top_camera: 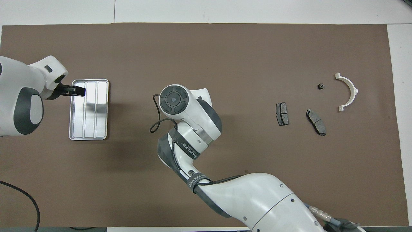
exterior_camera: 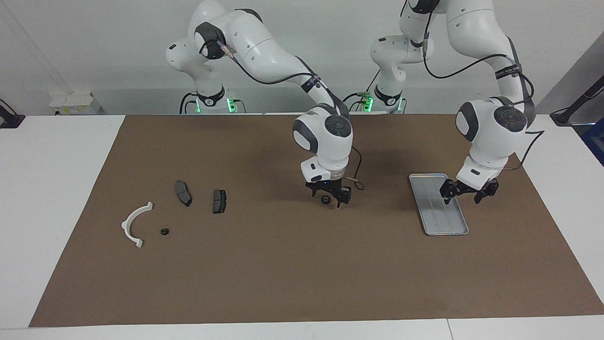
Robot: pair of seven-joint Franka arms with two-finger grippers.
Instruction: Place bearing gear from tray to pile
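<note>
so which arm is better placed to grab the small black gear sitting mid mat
Right. Its open end effector is down around the bearing gear. The left end effector waits over the tray, away from it.
</note>
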